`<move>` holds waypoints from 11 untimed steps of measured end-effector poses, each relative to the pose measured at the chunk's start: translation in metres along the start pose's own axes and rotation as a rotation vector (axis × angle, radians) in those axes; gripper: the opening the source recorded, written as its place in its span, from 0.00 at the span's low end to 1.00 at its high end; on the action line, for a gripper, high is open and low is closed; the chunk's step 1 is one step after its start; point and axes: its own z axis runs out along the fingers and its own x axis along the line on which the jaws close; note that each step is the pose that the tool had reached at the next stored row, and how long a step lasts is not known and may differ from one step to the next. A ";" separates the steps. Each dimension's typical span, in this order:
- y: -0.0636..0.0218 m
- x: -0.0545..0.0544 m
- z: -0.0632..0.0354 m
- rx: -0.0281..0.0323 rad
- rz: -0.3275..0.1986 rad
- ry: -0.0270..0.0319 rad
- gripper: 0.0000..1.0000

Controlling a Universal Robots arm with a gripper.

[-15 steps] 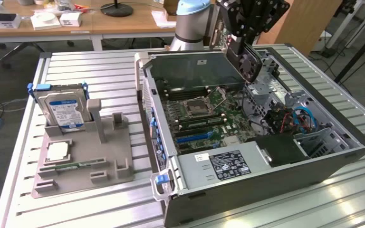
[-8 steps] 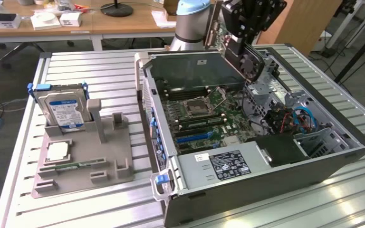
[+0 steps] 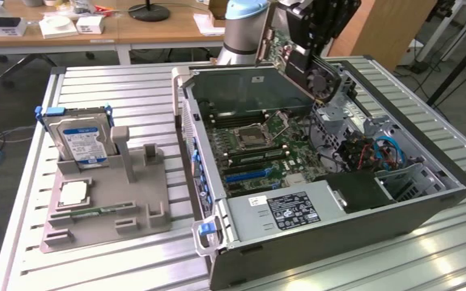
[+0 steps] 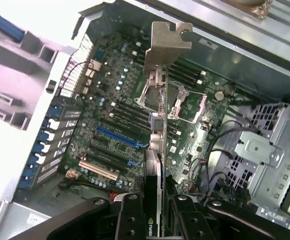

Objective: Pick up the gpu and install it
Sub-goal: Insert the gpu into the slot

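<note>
Holding the gpu (image 4: 161, 115) edge-on between my fingers (image 4: 131, 220), I have my gripper (image 4: 157, 215) clamped around the middle of the board, and its grey metal bracket (image 4: 169, 42) sticks out farthest beyond my fingertips. In the exterior view the gpu (image 3: 293, 57) hangs tilted under my gripper (image 3: 326, 21), above the open computer case (image 3: 427, 200) and touching nothing. My main worry is leverage. I grip only the middle, so if the bracket clips anything the long card could twist in my pinch. Its contact edge would then meet the blue slot (image 4: 117, 137) crooked and jam or scrape. That slot lies on the motherboard (image 4: 110, 105) below my fingertips and off to one side of the card's line, so I judge the two are not lined up. The bracket has to seat against the rear wall with the blue-tabbed slot covers (image 4: 47, 135), a tight spot where it could catch. On the other side of my fingers the drive cage (image 4: 265, 150) and loose cables (image 4: 215, 145) crowd in, and drifting that way risks a snag. Straight below the card sits the processor socket (image 4: 185, 107) with nothing tall on it. Above the case rim the room around my fingers looks open.
</note>
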 end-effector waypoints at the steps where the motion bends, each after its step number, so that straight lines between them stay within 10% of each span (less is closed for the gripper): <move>1: 0.0000 0.000 0.0000 -0.0004 -0.018 0.0007 0.26; 11: 0.0000 0.000 0.0002 -0.0037 -0.217 0.0078 0.26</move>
